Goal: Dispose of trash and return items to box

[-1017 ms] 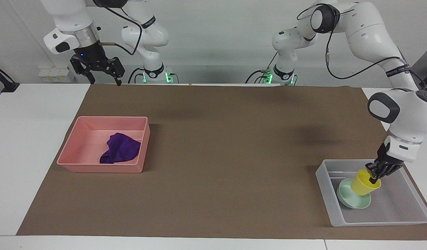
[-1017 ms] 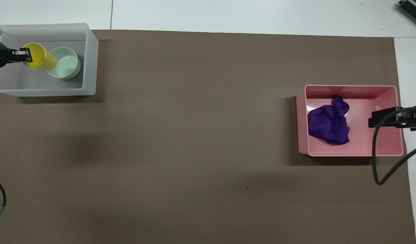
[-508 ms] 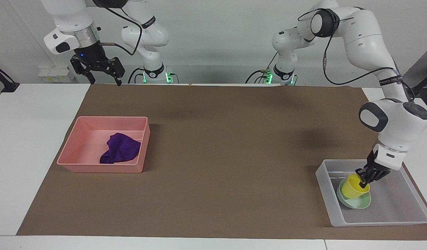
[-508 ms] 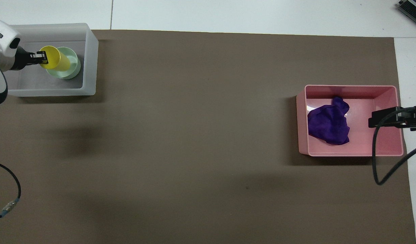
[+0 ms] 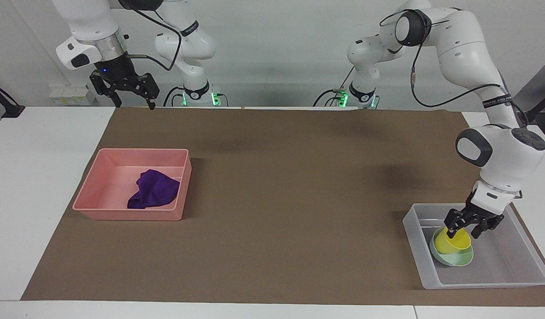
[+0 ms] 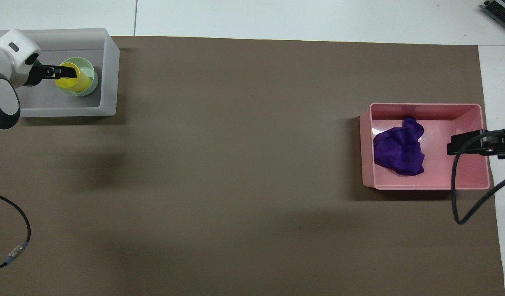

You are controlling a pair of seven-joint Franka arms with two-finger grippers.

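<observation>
Left arm: reaches out from its base, elbow high, forearm dropping steeply toward the tabletop's left-arm end.
Left tool (image 5: 466, 231): low, pointing down, fingers spread apart, holding nothing.
Right arm: waits, folded back, wrist pointing down.
Right tool (image 5: 133, 103): raised over the tabletop's robot-side edge, fingers apart, holding nothing.

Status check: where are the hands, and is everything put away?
Left hand open over cup. Cup sits in bowl, inside clear box. Right hand open, waiting. Rag in pink tray. Nothing blocking.
</observation>
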